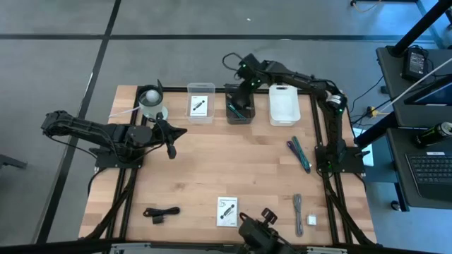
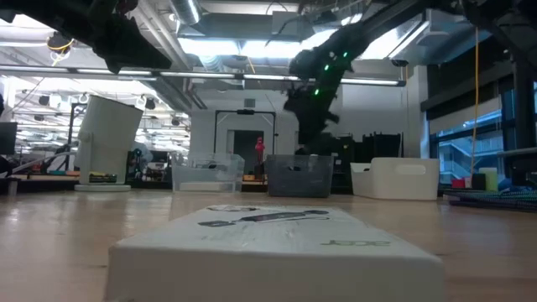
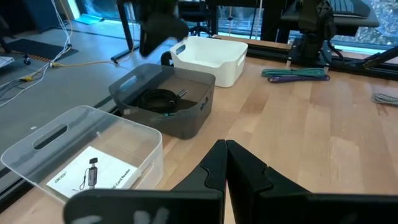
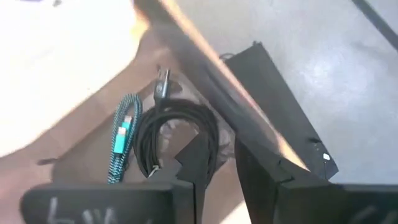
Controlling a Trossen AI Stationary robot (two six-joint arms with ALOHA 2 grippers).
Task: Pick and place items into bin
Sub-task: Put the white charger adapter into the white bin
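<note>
Landmark: grey bin (image 1: 239,104), far table edge, centre.
- Left gripper (image 1: 170,150): left of grey bin, nearer table middle; fingers pressed together, empty.
- Clear bin (image 1: 200,103): just left of grey bin; white card (image 3: 93,175) inside.
- Black coiled cable (image 4: 177,134) and teal braided cable (image 4: 123,137): inside grey bin.
- Right gripper (image 1: 240,104): directly over grey bin; jaws slightly parted, apparently empty, view blurred.
- White bin (image 1: 283,104): just right of grey bin.

In the low view, a white card box (image 2: 277,252) fills the foreground, cut off by the bottom edge, hiding the desk behind it. From above, the grey bin's (image 1: 240,113) contents lie partly under the right hand (image 1: 240,104). The small white block (image 1: 311,221) is too small to identify.
</note>
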